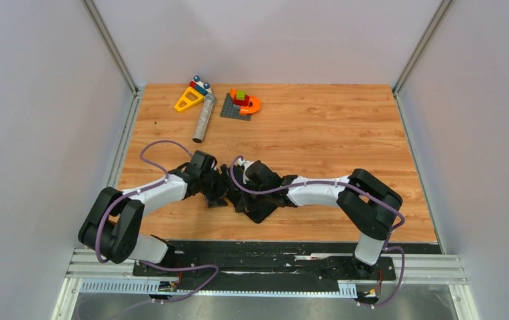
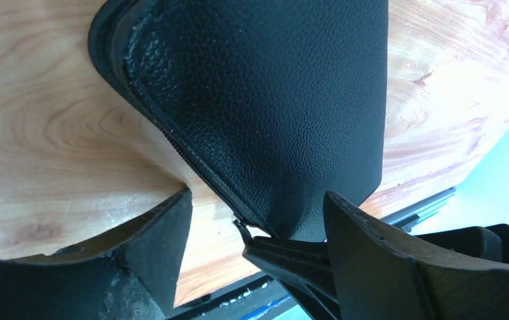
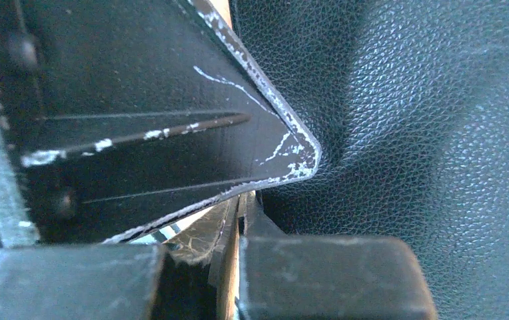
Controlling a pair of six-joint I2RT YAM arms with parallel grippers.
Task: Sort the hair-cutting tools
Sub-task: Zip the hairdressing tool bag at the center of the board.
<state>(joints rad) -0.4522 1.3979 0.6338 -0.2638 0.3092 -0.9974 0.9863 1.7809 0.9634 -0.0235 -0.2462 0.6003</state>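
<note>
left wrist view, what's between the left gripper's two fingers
The corner of the black zip pouch, resting on the wooden table; the left wrist view shows it.

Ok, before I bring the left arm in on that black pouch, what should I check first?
1. Left pincer open: ok, its fingers stand apart either side of the black pouch corner.
2. Right pincer shut on the pouch: ok, it pinches the zip end.
3. Zip opened: cannot tell; the visible stretch looks closed.
4. Pouch resting on the table: ok.
5. Scissors and combs located: not ok, none show in any view.
6. Toy blocks and grey cylinder out of the way: ok, near the far edge.
</note>
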